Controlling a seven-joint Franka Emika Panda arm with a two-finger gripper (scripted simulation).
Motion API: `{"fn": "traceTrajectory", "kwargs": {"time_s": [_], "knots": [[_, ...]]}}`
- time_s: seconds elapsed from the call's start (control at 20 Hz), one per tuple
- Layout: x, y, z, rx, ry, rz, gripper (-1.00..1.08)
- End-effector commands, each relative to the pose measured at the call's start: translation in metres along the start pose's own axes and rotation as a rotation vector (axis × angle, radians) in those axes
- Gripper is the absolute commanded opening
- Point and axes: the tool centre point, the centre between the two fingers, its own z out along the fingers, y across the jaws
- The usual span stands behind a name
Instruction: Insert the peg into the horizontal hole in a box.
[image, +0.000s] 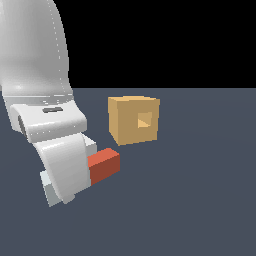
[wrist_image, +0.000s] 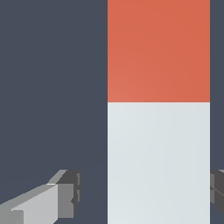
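The peg (wrist_image: 158, 112) lies flat on the table (image: 200, 200), between the fingers (wrist_image: 65, 194) of the hand (wrist_image: 146, 192), which stands wide with a clear gap on the left side only. It looks rigid, light and smooth-sided; the white portion is the sensible hold. The box (image: 134, 120), its hole (image: 144, 120) open, sits beyond the red tip.

Mostly hidden or cropped: peg, hand, hole depth.
Pale length of the peg (image: 103, 165) largely covered by the arm (image: 55, 145) in the exterior view; hand itself seen there. In the wrist view, peg cut off at both ends, one fingertip (wrist_image: 217, 187) clipped by the edge. Inside of the hole (image: 144, 120) too shaded to judge depth.
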Motion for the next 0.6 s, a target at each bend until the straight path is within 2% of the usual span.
{"fn": "traceTrajectory", "kwargs": {"time_s": [0.0,0.1,0.15,0.55], "knots": [[0.0004,0.0001,0.0047,-0.001,0.001,0.000,1.00],[0.0005,0.0001,0.0057,-0.001,0.001,0.000,1.00],[0.0005,0.0001,0.0057,-0.001,0.001,0.000,-1.00],[0.0005,0.0001,0.0057,-0.001,0.001,0.000,-1.00]]}}
